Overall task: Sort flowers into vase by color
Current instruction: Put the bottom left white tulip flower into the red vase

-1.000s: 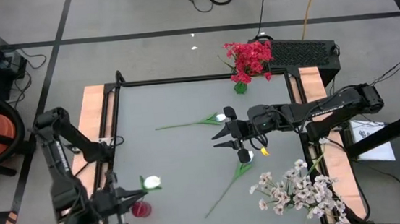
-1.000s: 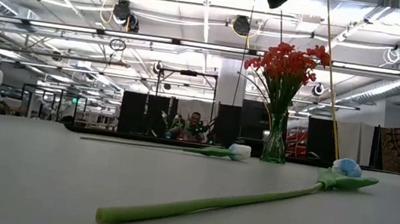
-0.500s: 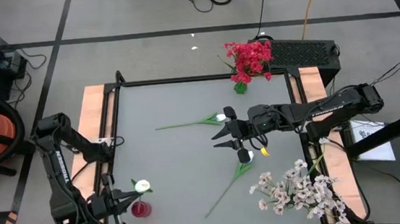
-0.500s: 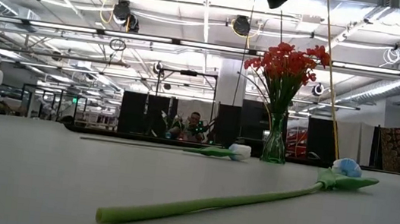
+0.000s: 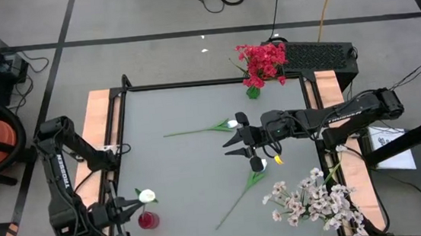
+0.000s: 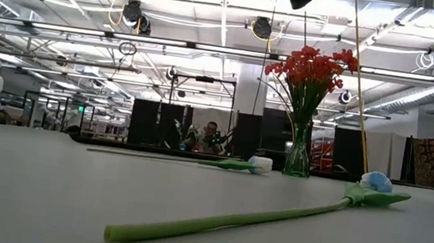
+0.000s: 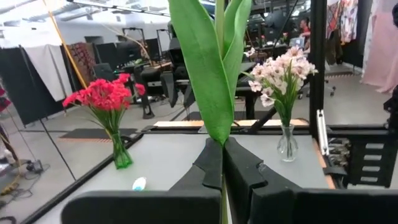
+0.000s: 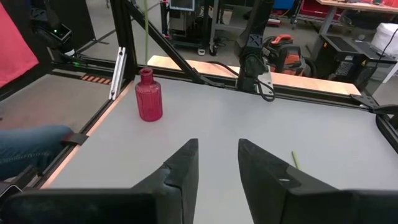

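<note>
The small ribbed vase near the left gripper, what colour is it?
Red vase; shows best in the right wrist view.

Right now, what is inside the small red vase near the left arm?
A thin green stem enters the red vase, held by the left tool. Its white bud stands above. The inside is hidden.

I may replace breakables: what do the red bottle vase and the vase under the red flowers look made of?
The red bottle vase looks like ribbed red glass or plastic, slightly translucent with a soft sheen; which one is unclear. The vase under the red flowers looks like clear greenish glass: stems show through it and its edges glint.
</note>
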